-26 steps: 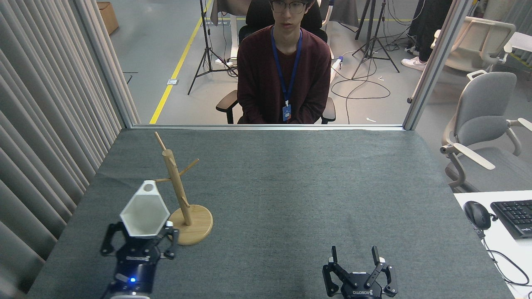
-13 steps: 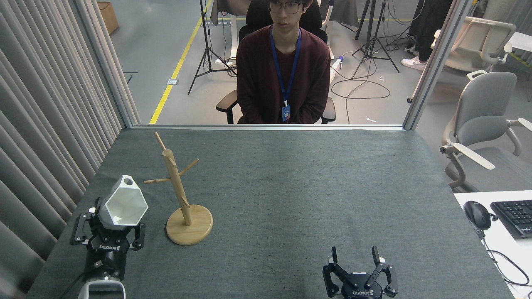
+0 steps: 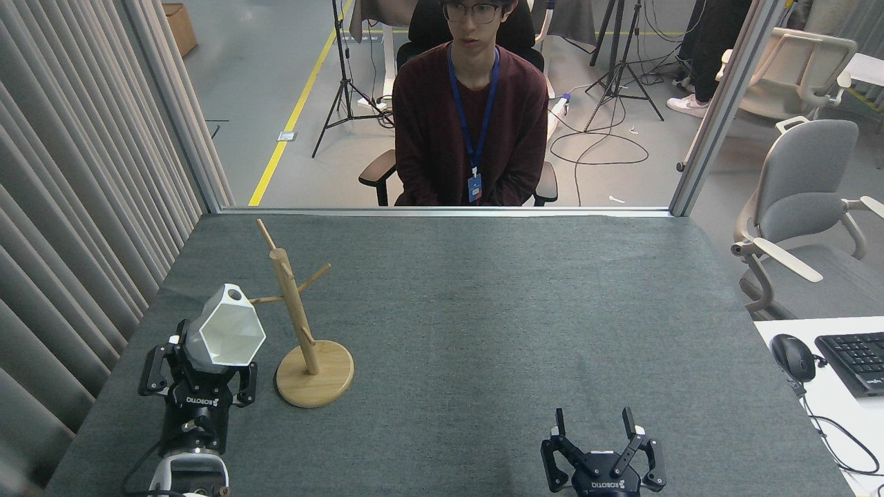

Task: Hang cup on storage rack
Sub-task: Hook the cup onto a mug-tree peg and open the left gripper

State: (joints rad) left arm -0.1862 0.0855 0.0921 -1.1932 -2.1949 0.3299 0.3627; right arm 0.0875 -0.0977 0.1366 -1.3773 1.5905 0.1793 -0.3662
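Left gripper (image 3: 207,369) pinches the cup (image 3: 226,336) by its base; risk: ring handle (image 3: 235,295) missing the rack (image 3: 298,324) peg (image 3: 265,299), toppling it.

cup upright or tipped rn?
Tipped. The cup, held in the left gripper, shows its hexagonal mouth nearly face-on, with its ring handle on top.

We count one white faceted hexagonal cup (image 3: 226,338) at about eight o'clock on the one grey felt-covered table (image 3: 483,310), and one light wooden mug tree with a round disc base (image 3: 304,331) just beside it at its three o'clock. On that rack we make out four thin pegs. We count two black grippers, one at seven o'clock (image 3: 198,373) and one at five o'clock (image 3: 595,424). One seated person in a maroon sweater (image 3: 472,117) is at twelve o'clock. At three to four o'clock we count one black computer mouse (image 3: 792,357) and one black keyboard (image 3: 853,362).
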